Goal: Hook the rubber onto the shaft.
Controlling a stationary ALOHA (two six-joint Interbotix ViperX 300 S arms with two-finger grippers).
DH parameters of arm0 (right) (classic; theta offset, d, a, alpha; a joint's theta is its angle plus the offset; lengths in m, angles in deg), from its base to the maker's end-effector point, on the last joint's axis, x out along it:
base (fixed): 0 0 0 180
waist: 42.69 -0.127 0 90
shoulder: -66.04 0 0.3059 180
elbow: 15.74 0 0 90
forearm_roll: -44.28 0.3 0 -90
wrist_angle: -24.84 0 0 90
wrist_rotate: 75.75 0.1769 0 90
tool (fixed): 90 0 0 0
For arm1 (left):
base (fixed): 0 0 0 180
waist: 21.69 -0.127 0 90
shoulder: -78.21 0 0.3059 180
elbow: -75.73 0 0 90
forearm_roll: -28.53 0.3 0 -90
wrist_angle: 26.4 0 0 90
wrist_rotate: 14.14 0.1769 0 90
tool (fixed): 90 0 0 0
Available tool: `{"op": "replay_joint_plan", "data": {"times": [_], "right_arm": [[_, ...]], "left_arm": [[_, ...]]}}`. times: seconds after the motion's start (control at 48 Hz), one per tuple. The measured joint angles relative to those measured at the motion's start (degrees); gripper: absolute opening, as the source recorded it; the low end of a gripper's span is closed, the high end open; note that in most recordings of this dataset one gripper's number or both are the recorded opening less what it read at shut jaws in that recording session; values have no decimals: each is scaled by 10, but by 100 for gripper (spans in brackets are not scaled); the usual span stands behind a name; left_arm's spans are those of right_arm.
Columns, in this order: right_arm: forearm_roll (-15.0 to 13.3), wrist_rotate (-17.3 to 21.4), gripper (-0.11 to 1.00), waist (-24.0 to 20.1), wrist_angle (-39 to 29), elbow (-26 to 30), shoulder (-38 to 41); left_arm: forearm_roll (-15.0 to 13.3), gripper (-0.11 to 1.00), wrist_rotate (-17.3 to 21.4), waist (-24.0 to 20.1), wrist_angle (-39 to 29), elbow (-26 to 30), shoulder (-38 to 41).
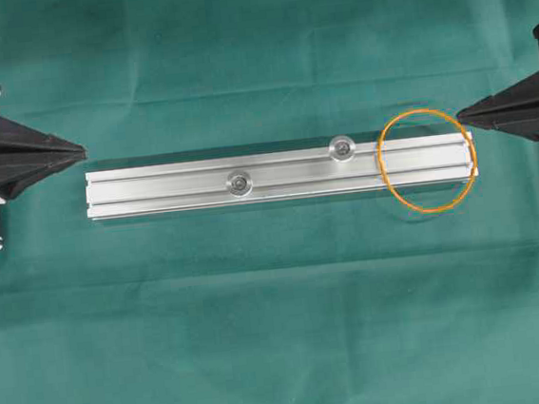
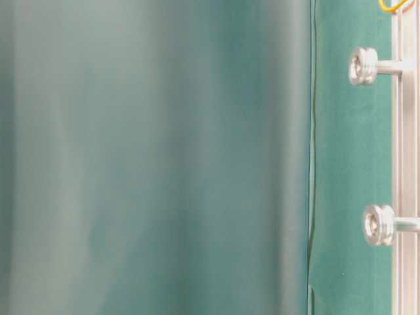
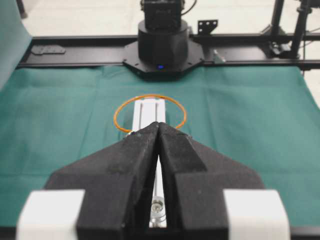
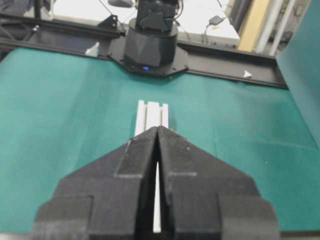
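Note:
An aluminium rail (image 1: 153, 186) lies across the green cloth with two short steel shafts standing on it, one mid-rail (image 1: 239, 182) and one further right (image 1: 343, 147). The rubber (image 1: 382, 167), a thin orange loop, lies flat over the rail's right end, around neither shaft. My left gripper (image 1: 83, 148) is shut and empty just off the rail's left end. My right gripper (image 1: 458, 114) is shut and empty beside the loop's upper right edge. In the left wrist view the shut tips (image 3: 158, 123) point along the rail toward the rubber (image 3: 116, 117). The right wrist view hides the rubber behind the shut gripper (image 4: 158, 128).
Green cloth (image 1: 282, 334) covers the whole table. A black arm base (image 3: 162, 47) stands beyond the rail's far end. The table-level view shows both shafts (image 2: 363, 65) (image 2: 379, 224) side-on, with a blurred green cloth panel (image 2: 151, 157) filling its left.

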Motion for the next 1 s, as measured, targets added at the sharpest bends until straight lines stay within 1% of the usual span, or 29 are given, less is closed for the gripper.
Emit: {"op": "replay_joint_plan", "data": {"times": [0.104, 0.187, 0.312, 0.395, 0.499, 0.666, 0.749, 0.832, 0.999], "right_arm": [[0, 1, 3, 0, -37, 11, 0], [-1, 6, 3, 0, -92, 26, 0], [0, 12, 3, 0, -192, 52, 1], [0, 12, 3, 0, -266, 68, 1], [-1, 12, 3, -1, -352, 85, 4], [0, 13, 3, 0, -485, 107, 23], [0, 13, 3, 0, -533, 117, 34], [-1, 12, 3, 0, -567, 125, 46], [0, 12, 3, 0, -583, 132, 62]], "left_arm": [[0, 0, -1, 0, -22, 8, -1], [0, 0, -4, 0, -61, 17, -1], [0, 0, -3, 0, -154, 41, -1], [0, 0, -2, 0, -229, 59, -1], [0, 0, -3, 0, -303, 76, -1], [0, 0, -4, 0, -383, 92, -1], [0, 0, -4, 0, -404, 96, 2], [0, 0, -5, 0, -410, 98, 4], [0, 0, -5, 0, -411, 98, 8]]}}
